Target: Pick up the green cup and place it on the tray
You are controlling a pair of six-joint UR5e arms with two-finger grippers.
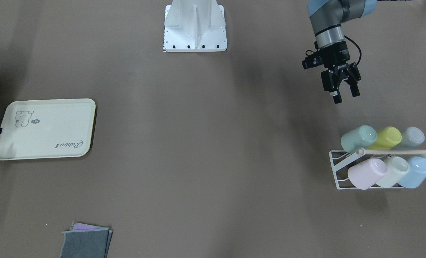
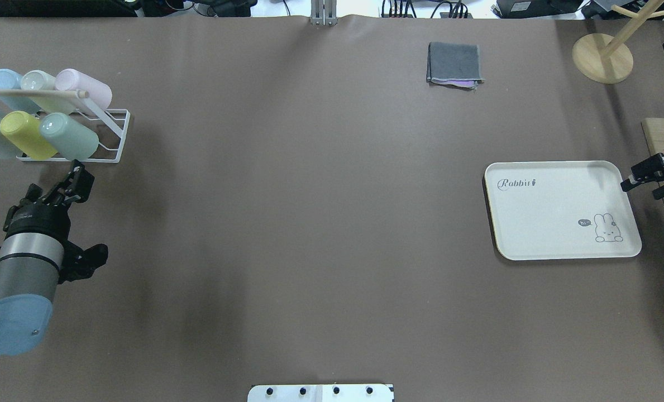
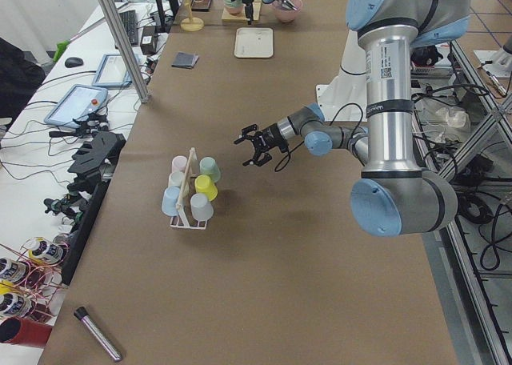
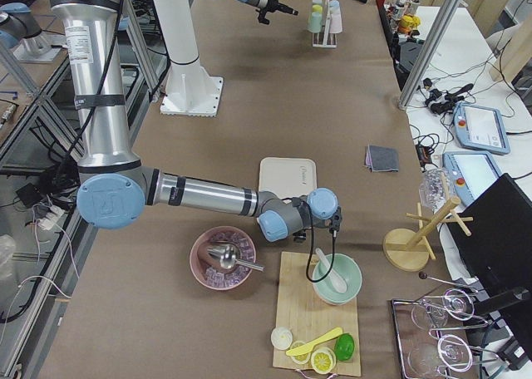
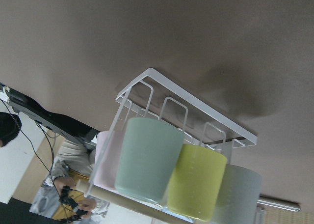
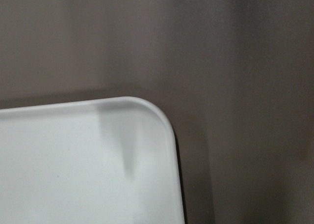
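My left arm [image 2: 27, 262] is hanging over the bench's left end, its left gripper [image 1: 346, 96] spread wide, gripping nothing and pointing at the rack [image 2: 116, 139] near the far-left corner. The tray [image 2: 560, 258] is lying bare at the right end, my right gripper [image 2: 641, 181] hovering at its outer edge; that one is spread too.

The green cup [image 5: 147, 157] is hanging upside down on a prong in the rack's near row, at the end towards the bench's middle, touching the yellow cup [image 5: 196, 187]. I am judging the task as barely begun: nothing is grasped yet. I am expecting to clamp onto the cup, draw it off its wire prong, take it the whole length of the bench and set it on the tray.

The front-facing view is showing my left jaws standing apart and clear of the cup; overhead, they are in sight too. My left wrist view is giving the cup's side and the prongs under it. My right wrist view is showing one tray corner and nothing more.
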